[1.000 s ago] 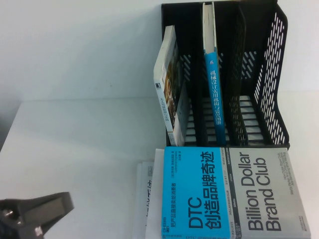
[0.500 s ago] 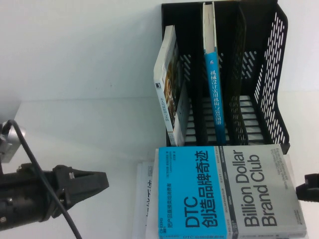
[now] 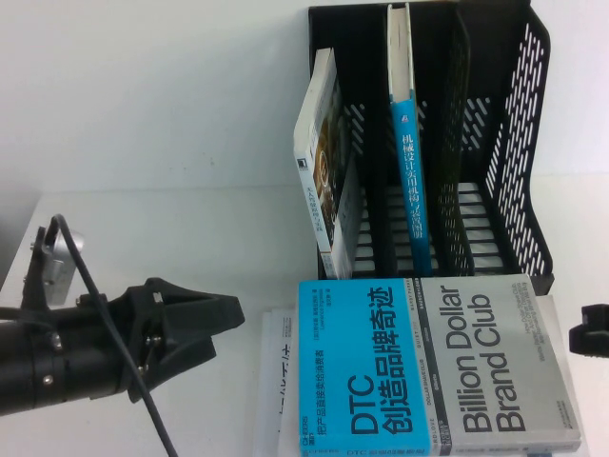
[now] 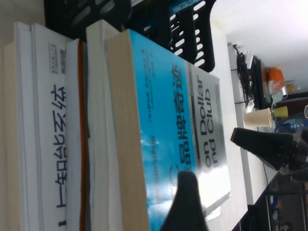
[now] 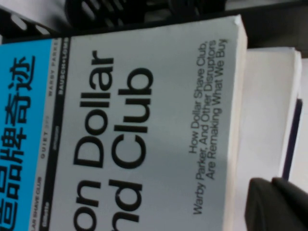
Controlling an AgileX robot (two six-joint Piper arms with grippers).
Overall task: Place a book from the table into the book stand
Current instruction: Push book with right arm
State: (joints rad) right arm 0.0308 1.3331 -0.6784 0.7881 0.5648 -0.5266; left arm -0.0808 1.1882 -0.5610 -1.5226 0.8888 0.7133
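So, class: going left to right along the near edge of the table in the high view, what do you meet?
Left black pincer, open → white paper-covered book → thick cyan-and-grey paperback book → right black pincer at the frame edge.

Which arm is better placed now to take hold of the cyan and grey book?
Probably the left: the left end effector is open beside the book, at its cyan side. The right end effector only shows at the picture's edge.

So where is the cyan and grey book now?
In the high view the book lies flat on a stack of books, just in front of the book stand, between the left gripper and the right gripper.
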